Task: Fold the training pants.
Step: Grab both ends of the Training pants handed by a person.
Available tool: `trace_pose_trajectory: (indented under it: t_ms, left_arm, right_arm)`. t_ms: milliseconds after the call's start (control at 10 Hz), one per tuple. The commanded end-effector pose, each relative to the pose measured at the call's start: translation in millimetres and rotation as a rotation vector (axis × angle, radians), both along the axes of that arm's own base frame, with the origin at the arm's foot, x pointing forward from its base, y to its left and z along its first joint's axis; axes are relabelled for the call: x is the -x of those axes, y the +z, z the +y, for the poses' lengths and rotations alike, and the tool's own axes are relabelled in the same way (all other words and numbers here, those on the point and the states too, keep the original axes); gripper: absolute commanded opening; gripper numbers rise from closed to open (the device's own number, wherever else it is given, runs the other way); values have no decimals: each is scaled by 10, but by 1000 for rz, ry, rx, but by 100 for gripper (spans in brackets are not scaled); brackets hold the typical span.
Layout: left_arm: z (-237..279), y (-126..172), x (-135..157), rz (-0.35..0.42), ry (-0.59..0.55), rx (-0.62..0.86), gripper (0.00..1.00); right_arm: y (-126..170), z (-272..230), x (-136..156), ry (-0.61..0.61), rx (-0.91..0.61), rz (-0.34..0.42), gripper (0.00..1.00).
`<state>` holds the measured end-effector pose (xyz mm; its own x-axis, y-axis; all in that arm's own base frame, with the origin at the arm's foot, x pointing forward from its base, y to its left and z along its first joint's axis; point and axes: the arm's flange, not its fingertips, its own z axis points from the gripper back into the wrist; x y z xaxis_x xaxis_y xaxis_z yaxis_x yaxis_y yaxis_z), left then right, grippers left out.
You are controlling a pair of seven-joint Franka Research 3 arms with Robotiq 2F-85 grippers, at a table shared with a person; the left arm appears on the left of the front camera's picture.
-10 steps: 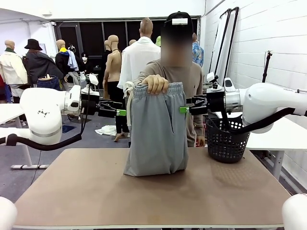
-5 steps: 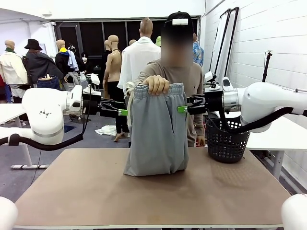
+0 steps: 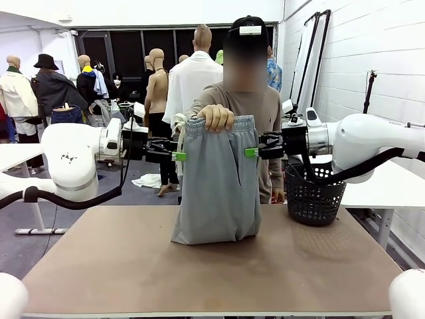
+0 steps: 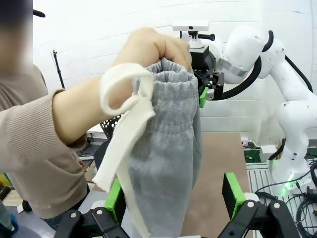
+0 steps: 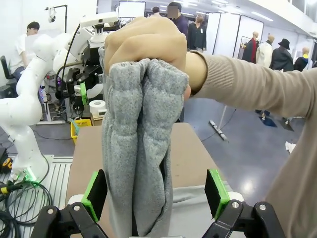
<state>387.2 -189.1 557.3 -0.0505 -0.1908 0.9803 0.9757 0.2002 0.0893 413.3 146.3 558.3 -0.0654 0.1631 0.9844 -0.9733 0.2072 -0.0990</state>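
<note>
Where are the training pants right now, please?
In the front view the pants hang at mid-table from the person's hand, lower end resting on the table, between the left gripper and the right gripper, both open.

1. I find no legible text, number or brand in any view.
2. White rectangular patch on the person's black fabric cap: too small for me to read.
3. Dark dotted mark on the left arm's white rounded joint housing: no letters.
</note>
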Motion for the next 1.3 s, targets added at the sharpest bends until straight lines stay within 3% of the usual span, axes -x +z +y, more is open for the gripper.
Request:
trace_pose_trajectory:
  t_ms: [0,700,1200]
  left_arm:
    - [-61,-9,-129,7,-19,-5,100]
    - [-213,-46,-348,-22,-51,16,100]
    - [-297,-21,-376,-15,-71,28,100]
  right_arm:
    - [37,86,-60,8,15,9,100]
    - [26,215,-42,77,22,18,100]
    - [116,170,-82,59,-12,23,100]
